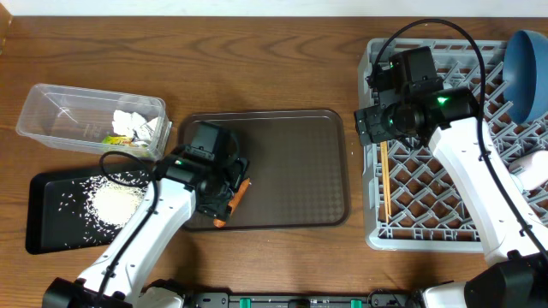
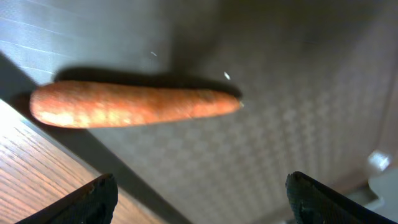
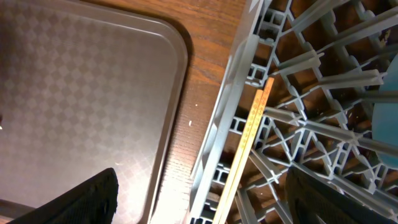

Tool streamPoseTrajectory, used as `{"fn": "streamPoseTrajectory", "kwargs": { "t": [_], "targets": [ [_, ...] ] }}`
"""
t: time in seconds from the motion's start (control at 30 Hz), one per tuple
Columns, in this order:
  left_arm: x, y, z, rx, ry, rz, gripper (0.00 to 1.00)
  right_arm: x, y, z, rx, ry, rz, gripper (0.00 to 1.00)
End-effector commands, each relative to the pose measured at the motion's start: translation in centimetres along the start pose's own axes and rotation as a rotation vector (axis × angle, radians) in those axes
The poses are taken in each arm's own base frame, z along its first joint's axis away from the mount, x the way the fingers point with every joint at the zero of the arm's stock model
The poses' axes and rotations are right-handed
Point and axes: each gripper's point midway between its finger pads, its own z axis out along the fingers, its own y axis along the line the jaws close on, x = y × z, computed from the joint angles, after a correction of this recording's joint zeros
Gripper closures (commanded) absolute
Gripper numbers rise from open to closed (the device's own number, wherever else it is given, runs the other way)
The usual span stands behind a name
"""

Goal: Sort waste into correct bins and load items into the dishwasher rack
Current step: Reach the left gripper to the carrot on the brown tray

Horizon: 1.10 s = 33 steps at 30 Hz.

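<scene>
The orange carrot [image 1: 237, 198] lies at the front left edge of the brown serving tray [image 1: 300, 162]; in the left wrist view the carrot [image 2: 134, 104] lies just ahead of my open, empty left gripper [image 2: 199, 196]. My left gripper [image 1: 224, 190] hovers over it. My right gripper [image 3: 202, 199] is open and empty above the left edge of the grey rack [image 1: 445, 197], over the wooden chopsticks [image 3: 249, 134] lying in the rack [image 3: 298, 112]. The chopsticks [image 1: 384, 181] lie along the rack's left side. A dark blue plate [image 1: 527, 73] stands in the rack's far right corner.
The clear tub [image 1: 51, 107] at the far left holds white tissue pieces [image 1: 137, 126] and a green-yellow wrapper [image 1: 116, 139]. The black tray [image 1: 43, 218] in front of it holds white rice [image 1: 116, 204]. A white cup [image 1: 535, 167] sits at the rack's right edge.
</scene>
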Motion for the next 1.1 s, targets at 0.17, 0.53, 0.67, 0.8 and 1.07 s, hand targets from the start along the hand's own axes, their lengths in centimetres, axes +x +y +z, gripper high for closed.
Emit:
{"fn": "streamPoseTrajectory", "kwargs": {
  "t": [0.17, 0.53, 0.67, 0.8, 1.07],
  "targets": [
    [-1.5, 1.8, 1.8, -0.079, -0.099, -0.145, 0.11, 0.1, 0.1, 0.1, 0.002, 0.007, -0.02, 0.15],
    [-0.7, 3.5, 4.4, -0.205, -0.061, -0.173, 0.12, 0.3, 0.1, 0.1, 0.002, 0.013, -0.02, 0.15],
    [-1.0, 3.8, 4.8, -0.222, -0.082, -0.21, 0.11, 0.3, 0.1, 0.1, 0.002, 0.014, -0.02, 0.15],
    [-3.1, 3.9, 4.7, -0.216, -0.195, -0.214, 0.11, 0.4, 0.1, 0.1, 0.002, 0.018, -0.02, 0.15],
    [-3.2, 4.6, 5.4, -0.254, -0.199, -0.215, 0.11, 0.4, 0.1, 0.1, 0.002, 0.018, -0.02, 0.15]
  ]
}}
